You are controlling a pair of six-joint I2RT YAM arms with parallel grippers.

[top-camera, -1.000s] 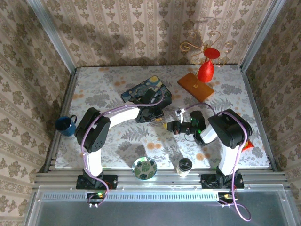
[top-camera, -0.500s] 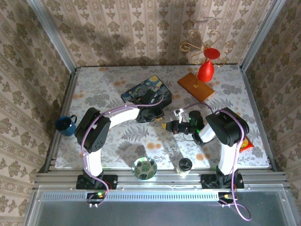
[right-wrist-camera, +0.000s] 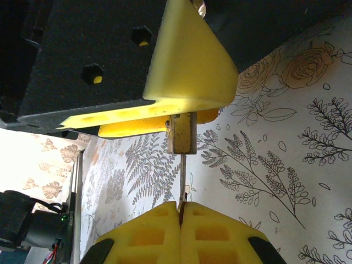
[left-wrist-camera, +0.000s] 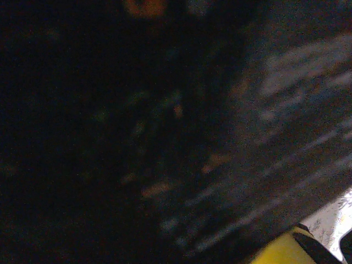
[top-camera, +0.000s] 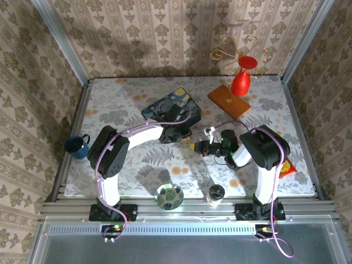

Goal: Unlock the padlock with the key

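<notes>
Floral-print desk (top-camera: 121, 104), patterned wallpaper walls (top-camera: 165, 38). Left end effector (right-wrist-camera: 181, 116) clamps padlock (right-wrist-camera: 182, 133); right end effector (right-wrist-camera: 180, 205) pinches key (right-wrist-camera: 180, 176), which reaches the padlock.

The left arm (top-camera: 113, 154) and right arm (top-camera: 268, 181) have white links, black joints, purple cables (top-camera: 97, 171) running alongside, and black base plates (top-camera: 114, 212). The right gripper (right-wrist-camera: 180, 214) has yellow, pocketed fingers (right-wrist-camera: 143, 236). The left gripper (right-wrist-camera: 184, 113) is black with hexagonal holes and has yellow fingers.

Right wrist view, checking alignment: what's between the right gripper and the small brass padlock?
In that view, a slim silvery key, held by the right gripper, reaches the brass padlock.
</notes>
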